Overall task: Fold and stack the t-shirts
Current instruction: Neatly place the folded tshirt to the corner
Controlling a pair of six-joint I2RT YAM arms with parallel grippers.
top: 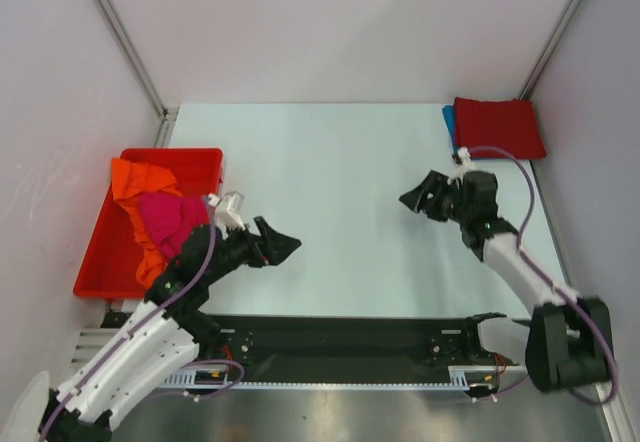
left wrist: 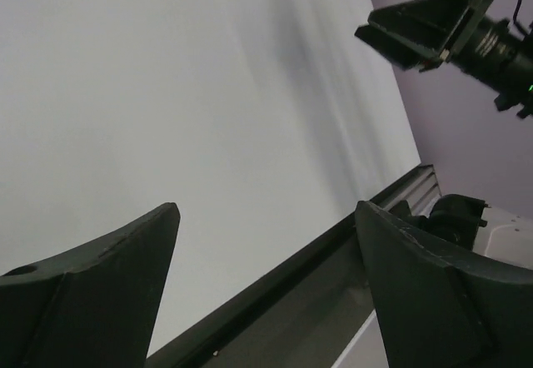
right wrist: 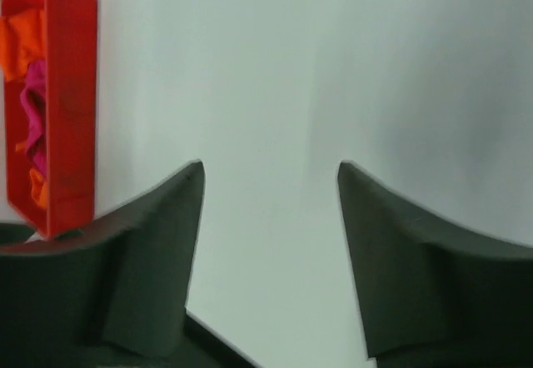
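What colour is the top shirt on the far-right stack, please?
Dark red shirt; best in the top external view.

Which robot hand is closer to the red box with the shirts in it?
Left. The left gripper is near the red box; the right gripper is far across the table.

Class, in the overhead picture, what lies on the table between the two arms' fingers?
Nothing. In the top view, the table between the left gripper and the right gripper is bare.
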